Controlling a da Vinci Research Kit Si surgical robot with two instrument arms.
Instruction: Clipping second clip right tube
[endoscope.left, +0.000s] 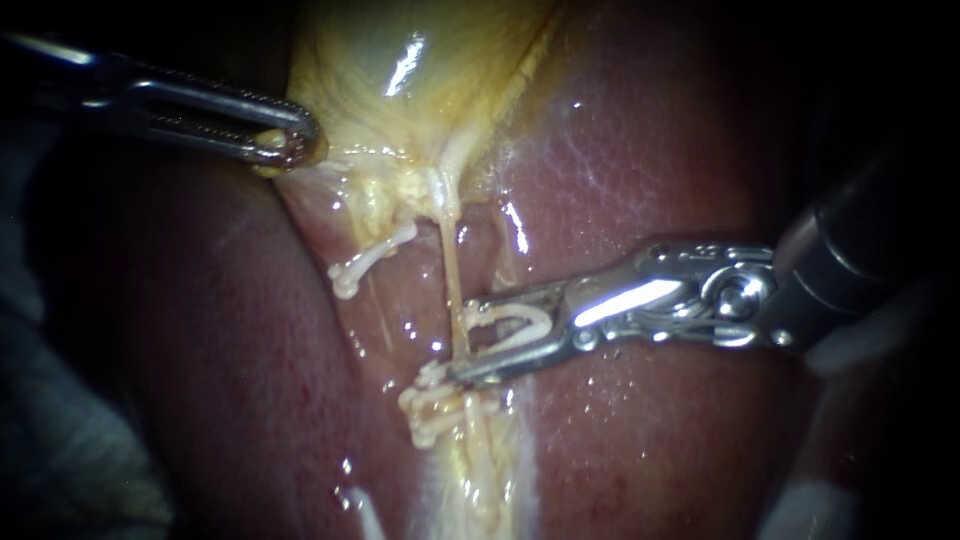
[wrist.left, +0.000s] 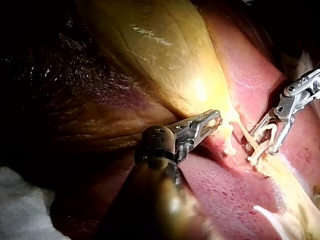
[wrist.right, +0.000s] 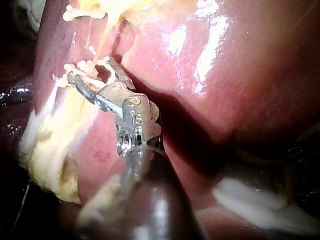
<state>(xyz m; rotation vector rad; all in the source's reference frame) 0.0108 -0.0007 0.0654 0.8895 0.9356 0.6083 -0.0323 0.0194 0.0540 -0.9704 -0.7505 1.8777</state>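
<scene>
Silver jaws of the right instrument (endoscope.left: 462, 340) stand apart, carrying a white clip (endoscope.left: 515, 318) and straddling the thin right tube (endoscope.left: 452, 260), just above the clips (endoscope.left: 430, 405) already on it. The left instrument (endoscope.left: 290, 145) is clamped on the gallbladder (endoscope.left: 400, 90) edge, liver (endoscope.left: 640, 150) beside it.

Left instrument (endoscope.left: 285, 143): slim silver slotted jaws. Right instrument (endoscope.left: 468, 340): shiny steel jaws, round pivot screw (endoscope.left: 737, 293), dark shaft (endoscope.left: 850, 250).

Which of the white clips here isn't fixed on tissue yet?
The open clip carried in the right instrument, its mouth at the thin tube. The lone clip upper-left and the cluster below already sit closed on tissue.
</scene>
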